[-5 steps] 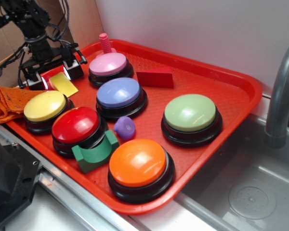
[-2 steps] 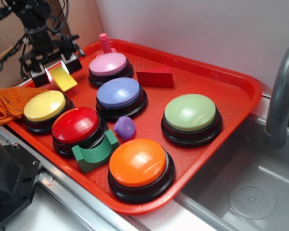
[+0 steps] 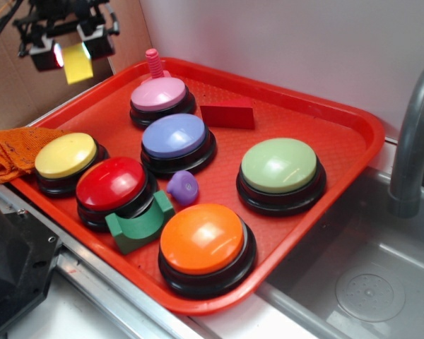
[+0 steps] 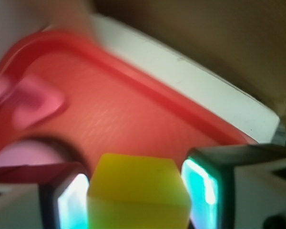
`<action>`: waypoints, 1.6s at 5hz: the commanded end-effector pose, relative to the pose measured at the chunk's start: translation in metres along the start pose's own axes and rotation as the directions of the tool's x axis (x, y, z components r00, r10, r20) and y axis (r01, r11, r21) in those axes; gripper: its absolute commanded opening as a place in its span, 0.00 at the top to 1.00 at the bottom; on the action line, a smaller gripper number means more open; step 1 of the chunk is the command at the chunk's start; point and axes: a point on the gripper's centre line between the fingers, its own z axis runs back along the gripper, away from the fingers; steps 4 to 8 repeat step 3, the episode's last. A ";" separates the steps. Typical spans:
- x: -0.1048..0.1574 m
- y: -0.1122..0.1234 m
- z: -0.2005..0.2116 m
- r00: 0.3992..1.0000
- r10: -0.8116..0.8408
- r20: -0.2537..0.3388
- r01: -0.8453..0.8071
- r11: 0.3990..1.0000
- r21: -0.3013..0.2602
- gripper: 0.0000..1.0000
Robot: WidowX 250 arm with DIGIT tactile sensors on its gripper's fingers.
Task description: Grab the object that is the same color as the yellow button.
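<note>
My gripper [image 3: 70,55] hangs high above the tray's far left corner, shut on the object, a small yellow block [image 3: 78,62] that sticks out below the fingers. In the wrist view the yellow block [image 4: 139,193] sits squeezed between the two glowing pads [image 4: 202,188], well clear of the red tray [image 4: 109,114] below. The yellow button [image 3: 66,155] rests on its black base at the tray's left side, far beneath the gripper.
On the red tray [image 3: 339,141] stand pink [image 3: 159,94], blue [image 3: 174,135], red [image 3: 112,183], orange [image 3: 202,238] and light green [image 3: 278,164] buttons, a dark red block [image 3: 228,115], a pink screw [image 3: 154,63], a purple piece [image 3: 183,186] and a green arch [image 3: 138,224]. An orange cloth [image 3: 10,150] lies left; a sink and faucet [image 3: 410,141] right.
The gripper has risen from tray level up and slightly left, carrying the yellow block off the tray with it. Nothing else has moved.
</note>
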 end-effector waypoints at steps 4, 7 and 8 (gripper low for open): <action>-0.052 -0.047 0.072 0.840 -0.541 -0.047 0.530 0.836 -0.141 1.00; -0.052 -0.047 0.072 0.840 -0.541 -0.047 0.530 0.836 -0.141 1.00; -0.052 -0.047 0.072 0.840 -0.541 -0.047 0.530 0.836 -0.141 1.00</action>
